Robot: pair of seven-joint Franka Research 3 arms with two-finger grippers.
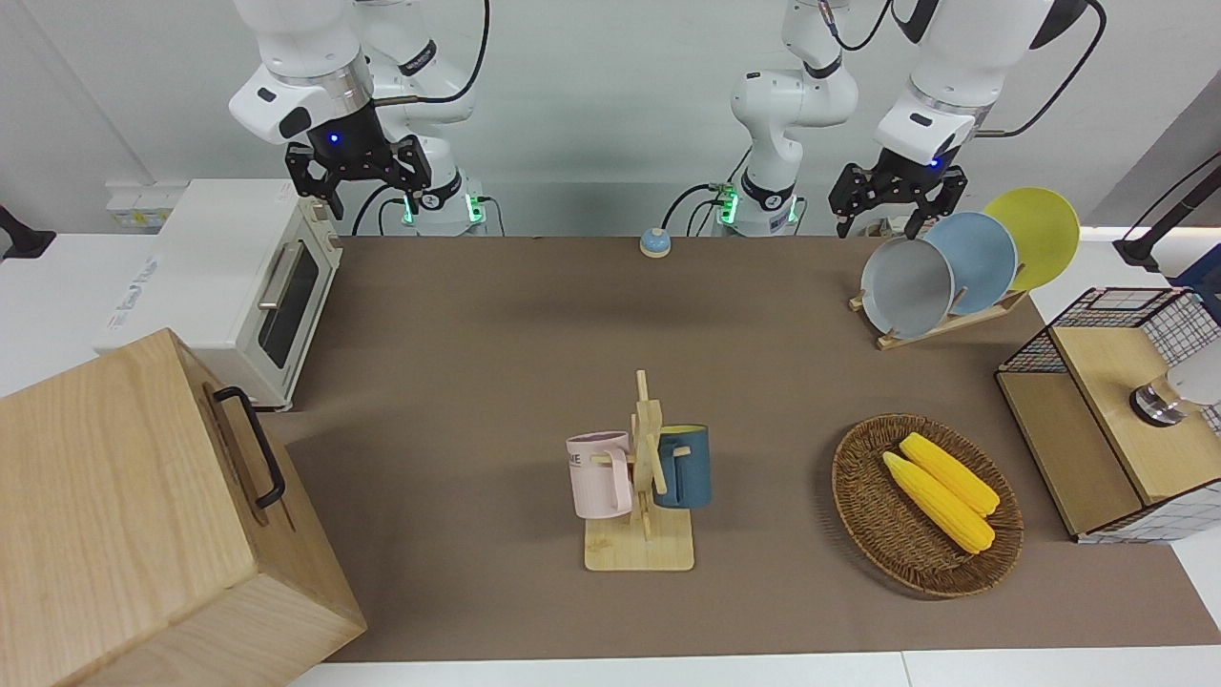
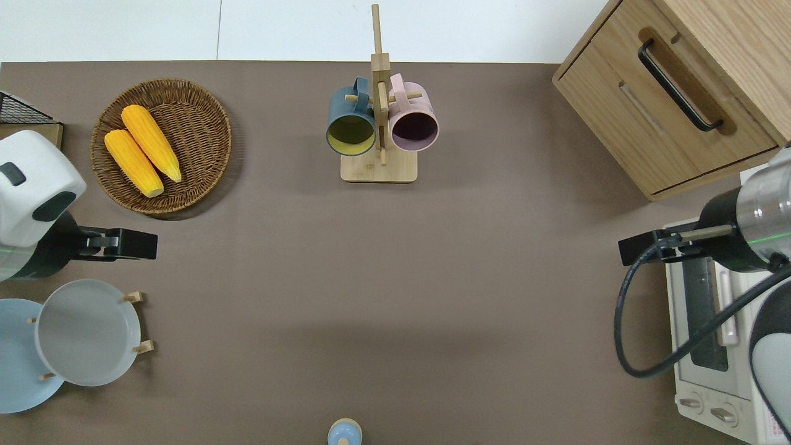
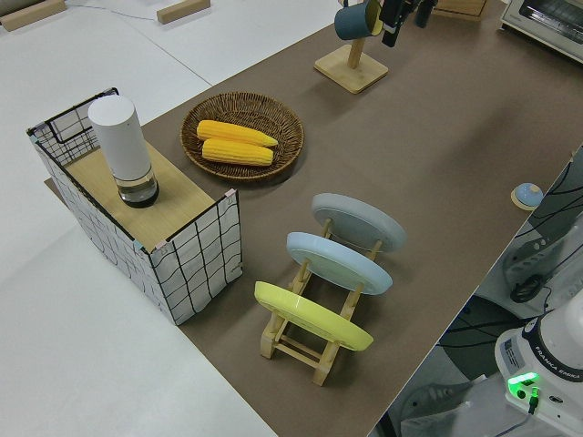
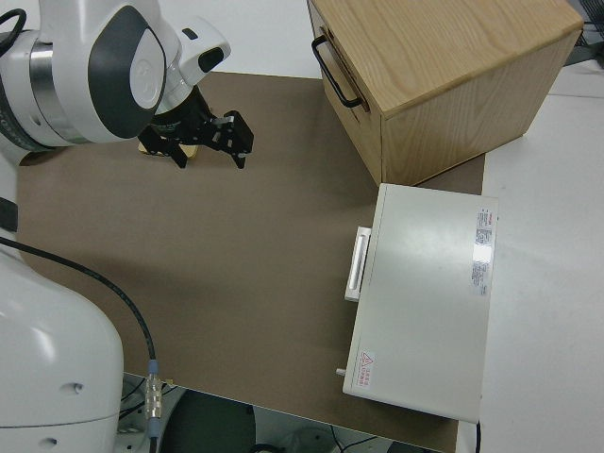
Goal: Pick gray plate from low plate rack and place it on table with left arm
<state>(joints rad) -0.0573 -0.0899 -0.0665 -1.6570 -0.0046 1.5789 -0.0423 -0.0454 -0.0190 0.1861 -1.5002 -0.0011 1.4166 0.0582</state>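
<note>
The gray plate (image 1: 906, 286) leans in the low plate rack (image 1: 940, 324), in the slot nearest the table's middle; it also shows in the overhead view (image 2: 86, 332) and the left side view (image 3: 358, 221). A sky-blue plate (image 1: 978, 258) and a yellow plate (image 1: 1035, 234) fill the other slots. My left gripper (image 1: 882, 227) is open and empty, up in the air. In the overhead view it (image 2: 117, 243) is over the brown table (image 1: 477, 315), between the gray plate and the corn basket. My right arm is parked, its gripper (image 1: 358, 194) open.
A wicker basket (image 1: 858, 496) with two corn cobs lies farther from the robots than the rack. A wire-sided box (image 1: 1107, 420) stands at the left arm's end. A mug stand (image 1: 641, 487) holds two mugs mid-table. A toaster oven (image 1: 238, 286) and a wooden cabinet (image 1: 124, 515) stand at the right arm's end.
</note>
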